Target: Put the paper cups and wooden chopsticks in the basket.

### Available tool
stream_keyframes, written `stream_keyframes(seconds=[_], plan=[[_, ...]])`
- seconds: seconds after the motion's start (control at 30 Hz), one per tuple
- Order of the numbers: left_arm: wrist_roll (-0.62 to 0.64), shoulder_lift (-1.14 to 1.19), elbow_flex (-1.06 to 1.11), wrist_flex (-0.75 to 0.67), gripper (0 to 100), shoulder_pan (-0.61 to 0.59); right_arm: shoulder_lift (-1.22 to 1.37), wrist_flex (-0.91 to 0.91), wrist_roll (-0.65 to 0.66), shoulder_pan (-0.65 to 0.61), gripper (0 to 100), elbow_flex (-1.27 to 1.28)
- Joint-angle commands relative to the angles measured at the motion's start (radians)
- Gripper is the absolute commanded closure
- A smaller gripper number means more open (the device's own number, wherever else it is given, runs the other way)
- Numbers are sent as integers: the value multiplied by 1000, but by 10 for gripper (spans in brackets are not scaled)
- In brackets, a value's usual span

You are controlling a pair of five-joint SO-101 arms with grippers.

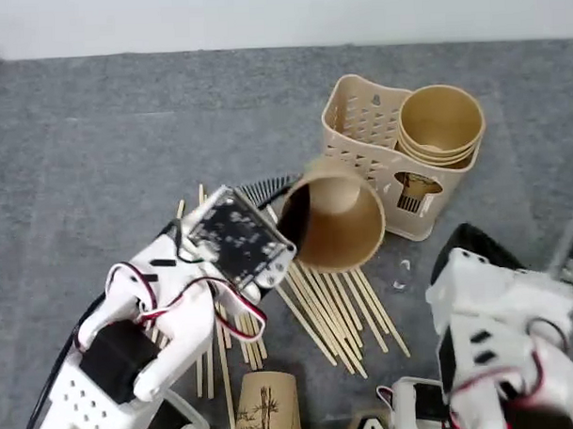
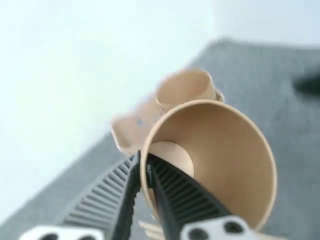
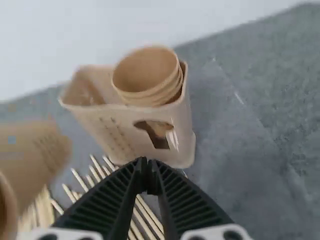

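Beige plastic basket with holes (image 1: pixel 359 127) stands on grey table (image 1: pixel 95 136). Stack of tan paper cups (image 1: pixel 440 122) sits inside basket. Left gripper (image 2: pixel 143 165) pinches rim of big tan paper cup (image 1: pixel 339 222), tipped on its side, just beside basket. Pale wooden chopsticks (image 1: pixel 332 312) lie loose near basket. Right gripper (image 3: pixel 147 170) pressed together, holding nothing, near basket.

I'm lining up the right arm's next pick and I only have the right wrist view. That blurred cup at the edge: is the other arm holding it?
Observer: Yes. The left arm holds that paper cup, jaws shut on its rim, just short of the basket.
Operator: Are any cups left on the table?
Observer: One bamboo-print cup, at the near edge between the two arms.
Operator: Are there more chopsticks than the ones I can see?
Observer: Yes, some chopsticks lie beneath the left arm.
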Motion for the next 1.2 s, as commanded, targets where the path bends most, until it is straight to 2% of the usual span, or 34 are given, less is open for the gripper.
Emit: stream_keyframes(seconds=[0.0, 0.13, 0.43, 0.87, 1.17], plan=[[8, 41, -67, -120, 988, -8, -2, 1, 57, 7, 991, 91], [8, 222, -206, -127, 988, -8, -2, -8, 91, 5, 991, 180], [9, 654, -733, -2, 988, 2, -2, -4, 184, 5, 991, 269], [15, 1244, -1480, 218, 987, 77, -2, 4, 186, 5, 991, 272], [44, 1496, -1797, 333, 987, 86, -4, 4, 186, 5, 991, 272]])
